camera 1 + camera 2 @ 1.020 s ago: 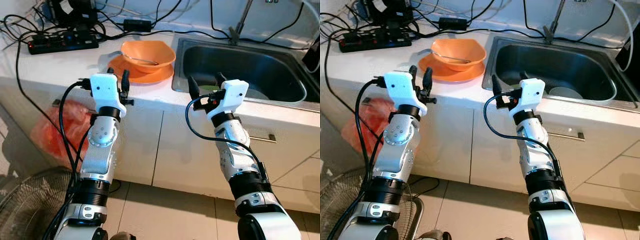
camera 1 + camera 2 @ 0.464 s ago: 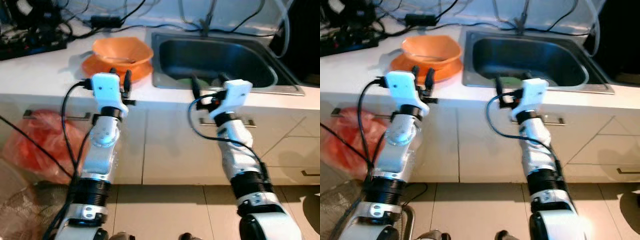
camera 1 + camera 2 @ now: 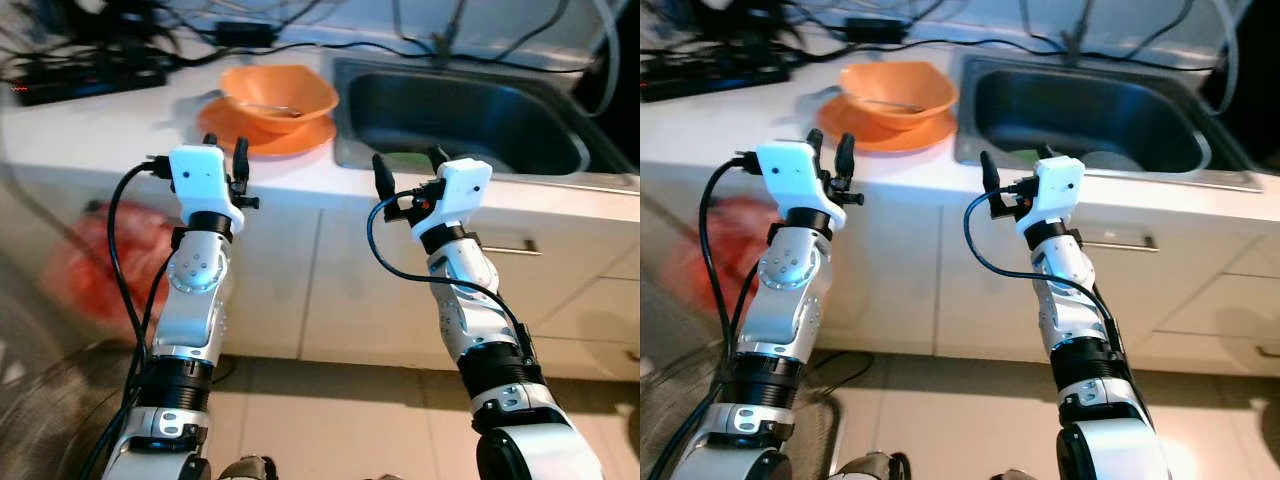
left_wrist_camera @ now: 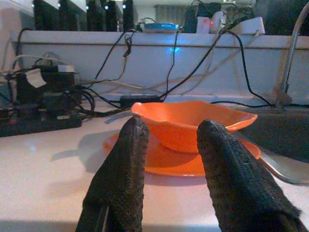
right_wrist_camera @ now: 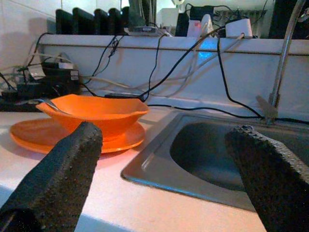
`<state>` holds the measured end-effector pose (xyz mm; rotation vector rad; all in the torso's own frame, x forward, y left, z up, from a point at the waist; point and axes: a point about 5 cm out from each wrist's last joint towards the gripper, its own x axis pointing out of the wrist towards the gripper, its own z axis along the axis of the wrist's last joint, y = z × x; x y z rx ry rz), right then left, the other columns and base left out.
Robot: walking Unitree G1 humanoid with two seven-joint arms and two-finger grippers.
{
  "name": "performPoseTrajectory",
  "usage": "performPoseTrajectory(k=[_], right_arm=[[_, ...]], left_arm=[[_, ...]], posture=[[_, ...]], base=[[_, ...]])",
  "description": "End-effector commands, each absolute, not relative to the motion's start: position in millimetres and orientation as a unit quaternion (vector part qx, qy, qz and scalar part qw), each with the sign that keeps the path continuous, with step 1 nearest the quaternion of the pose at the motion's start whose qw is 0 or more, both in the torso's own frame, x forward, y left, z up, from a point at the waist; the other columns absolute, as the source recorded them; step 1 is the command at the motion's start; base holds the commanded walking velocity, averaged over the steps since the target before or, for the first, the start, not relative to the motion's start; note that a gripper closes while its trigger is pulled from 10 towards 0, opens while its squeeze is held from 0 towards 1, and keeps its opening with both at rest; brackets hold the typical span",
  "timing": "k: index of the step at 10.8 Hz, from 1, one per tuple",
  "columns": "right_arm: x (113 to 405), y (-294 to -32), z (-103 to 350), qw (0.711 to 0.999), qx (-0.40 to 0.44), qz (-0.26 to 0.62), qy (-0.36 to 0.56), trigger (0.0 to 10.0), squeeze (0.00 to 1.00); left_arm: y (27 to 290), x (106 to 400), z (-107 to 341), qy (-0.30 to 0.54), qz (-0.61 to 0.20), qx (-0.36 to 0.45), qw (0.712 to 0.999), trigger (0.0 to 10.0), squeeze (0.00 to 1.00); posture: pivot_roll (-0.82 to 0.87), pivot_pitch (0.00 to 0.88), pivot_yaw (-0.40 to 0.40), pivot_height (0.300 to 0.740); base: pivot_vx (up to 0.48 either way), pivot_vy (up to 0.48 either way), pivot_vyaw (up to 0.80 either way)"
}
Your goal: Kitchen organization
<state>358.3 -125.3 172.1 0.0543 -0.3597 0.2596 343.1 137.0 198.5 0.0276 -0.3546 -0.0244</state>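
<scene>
The left tool point(image 3: 225, 152) is held up at the front edge of the white desk point(image 3: 100, 125). Its two black fingers point(image 4: 123, 169) stand a little apart, with nothing between them. Just past this tool sits an orange bowl point(image 3: 280, 95) on an orange plate point(image 3: 265, 138). A spoon point(image 3: 265, 107) lies inside the bowl. In the left wrist view, the bowl point(image 4: 193, 123) and the plate point(image 4: 169, 162) show between the fingers, farther back on the desk.

The right tool point(image 3: 408, 170) is up at the desk edge too, right in front of the sink point(image 3: 470, 115). Its fingers point(image 5: 58, 179) are spread wide and hold nothing. The bowl and plate are off to this tool's left, just beside the sink. Something pale and something green lie down in the sink, too hidden to name.

Behind the bowl, black cables point(image 3: 330, 40) and a power strip point(image 3: 85, 85) lie along the back of the desk. A tap point(image 5: 280, 63) stands behind the sink. A red bag point(image 3: 110, 260) sits low, beside the left arm, and looks blurry.
</scene>
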Motion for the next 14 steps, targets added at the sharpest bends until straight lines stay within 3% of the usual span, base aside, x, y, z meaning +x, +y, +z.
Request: performPoseTrajectory(k=[1,6,8,14], right_arm=[[359.4,-131.6,169.7,0.978,0.031,0.117,-0.171,10.0,0.00],[358.9,-130.6,169.9,0.977,0.023,0.121,-0.174,10.0,0.00],[357.5,-128.3,171.1,0.975,0.018,0.129,-0.181,10.0,0.00],[359.8,-130.7,169.0,0.978,0.030,0.120,-0.170,10.0,0.00]], left_arm=[[130.1,343.4,202.0,-0.182,-0.023,0.018,0.983,10.0,0.00],[126.3,342.8,202.2,-0.184,-0.031,0.026,0.982,10.0,0.00],[126.8,342.7,202.0,-0.184,-0.030,0.026,0.982,10.0,0.00],[128.2,343.6,201.6,-0.182,-0.030,0.028,0.982,10.0,0.00]], posture=[[0.07,0.054,-0.055,0.740],[0.06,0.053,-0.054,0.740],[0.06,0.054,-0.055,0.740],[0.07,0.055,-0.054,0.740]], base=[[0.000,0.000,0.00],[0.000,0.000,0.00],[0.388,0.000,0.49],[0.449,0.000,0.00]])
